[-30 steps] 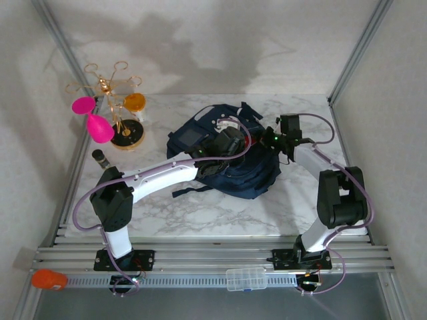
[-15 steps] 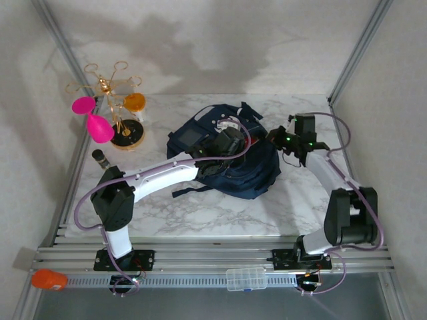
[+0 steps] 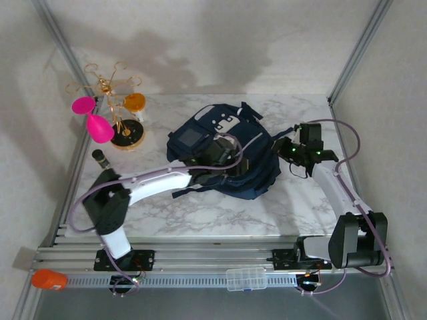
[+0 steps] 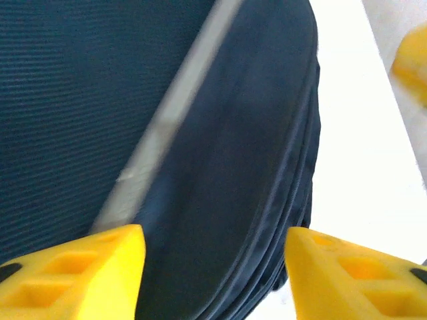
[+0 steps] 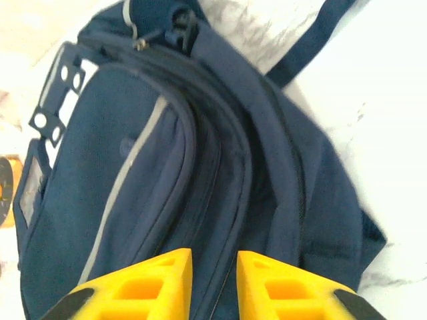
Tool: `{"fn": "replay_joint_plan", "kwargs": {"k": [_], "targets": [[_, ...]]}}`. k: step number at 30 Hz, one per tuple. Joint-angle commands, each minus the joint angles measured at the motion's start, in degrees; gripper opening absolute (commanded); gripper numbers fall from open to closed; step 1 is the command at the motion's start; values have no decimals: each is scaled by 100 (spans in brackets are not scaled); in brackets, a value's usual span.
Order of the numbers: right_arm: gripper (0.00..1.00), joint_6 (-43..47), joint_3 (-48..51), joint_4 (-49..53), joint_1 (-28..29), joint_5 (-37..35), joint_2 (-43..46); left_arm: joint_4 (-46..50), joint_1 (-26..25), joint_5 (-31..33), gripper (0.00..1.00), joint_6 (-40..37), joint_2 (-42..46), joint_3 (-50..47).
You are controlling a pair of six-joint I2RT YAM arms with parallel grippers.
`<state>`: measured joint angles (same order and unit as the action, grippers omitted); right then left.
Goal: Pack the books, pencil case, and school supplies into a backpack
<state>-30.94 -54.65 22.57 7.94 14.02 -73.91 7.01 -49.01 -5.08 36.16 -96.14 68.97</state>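
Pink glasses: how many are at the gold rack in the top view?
1. One pink glass is at the left edge of the gold rack; its bowl is lower and slightly right of its foot. Others may be hidden behind the rack.

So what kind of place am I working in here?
Likely a lab robot cell: marble-look table boxed in by aluminium frame posts and plain white panels, mounting rail at its near edge.

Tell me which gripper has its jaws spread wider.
The left gripper: its yellow fingers stand far apart over the backpack. The right gripper has fingers with just a narrow slit between them.
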Motion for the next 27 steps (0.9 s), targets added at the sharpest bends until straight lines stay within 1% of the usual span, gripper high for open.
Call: {"fn": "replay_joint_plan", "kwargs": {"k": [1,4,7,9,11,12,14,17,21,23,27], "targets": [[30,79,-239,634,634,-528,106,-288,495,46,61,584,955,-759],[34,-161,-290,892,1394,-1043,74,-391,826,314,64,1099,1466,-1441],[37,-467,-385,1200,2202,-1795,-104,-702,1066,117,67,1702,1583,-1911],[40,-762,-485,1363,2771,-2187,-222,-755,1069,173,67,1935,1447,-1983],[43,-1043,-540,1391,3148,-2430,-274,-868,1073,184,67,2136,1267,-2001],[44,-1228,-558,1369,3517,-2531,-318,-1003,1070,168,66,2191,1180,-2010],[46,-1502,-628,1387,3909,-2734,-442,-1245,1078,157,63,2258,1024,-1994],[52,-1977,-857,1643,4497,-3172,-857,-1386,1078,170,58,2353,765,-1865],[53,-2511,-1110,1694,4883,-3452,-1350,-1667,1069,165,52,2441,620,-1871],[54,-2540,-1188,1510,4931,-3452,-1571,-1702,1078,191,49,2456,575,-1872],[50,-2737,-1502,1662,4935,-3866,-2028,-1726,1087,203,45,2440,502,-1852]]}}
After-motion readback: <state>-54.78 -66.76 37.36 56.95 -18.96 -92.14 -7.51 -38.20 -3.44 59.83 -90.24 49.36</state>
